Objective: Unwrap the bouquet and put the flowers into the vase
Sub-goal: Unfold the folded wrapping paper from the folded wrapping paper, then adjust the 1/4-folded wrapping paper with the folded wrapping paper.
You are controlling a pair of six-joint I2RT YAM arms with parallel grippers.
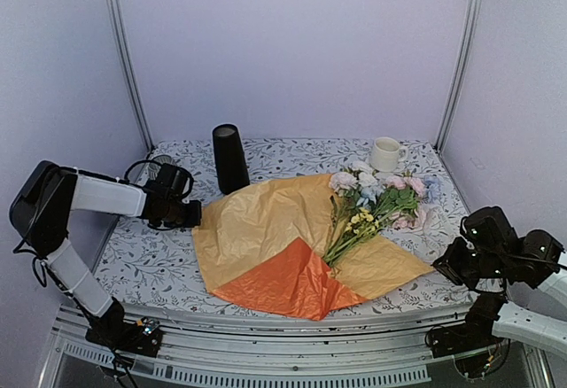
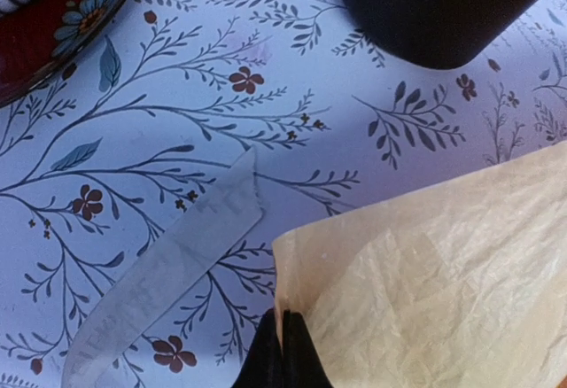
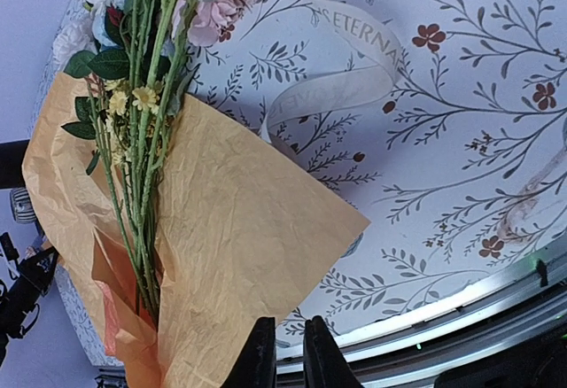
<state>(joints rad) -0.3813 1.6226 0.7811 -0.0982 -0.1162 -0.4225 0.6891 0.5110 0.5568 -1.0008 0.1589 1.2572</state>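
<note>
The bouquet's paper (image 1: 283, 237) lies spread flat on the table, tan with an orange flap at the front. The flowers (image 1: 372, 206) rest on its right half, heads towards the back. The black vase (image 1: 229, 158) stands upright behind the paper's left part. My left gripper (image 1: 193, 213) is at the paper's left edge; in the left wrist view it (image 2: 283, 344) is shut on the tan paper's edge (image 2: 425, 273). My right gripper (image 1: 440, 264) is by the paper's right corner; in the right wrist view it (image 3: 290, 339) stands slightly open, nothing in the gap, with the paper (image 3: 239, 246) just beside its left finger.
A white mug (image 1: 385, 153) stands at the back right. Loose whitish ribbon lies on the cloth near the left gripper (image 2: 168, 273) and beside the flower heads (image 3: 345, 60). A red-based object (image 2: 62, 16) sits left of the vase's foot (image 2: 443, 7). The table's front edge runs just past the right gripper.
</note>
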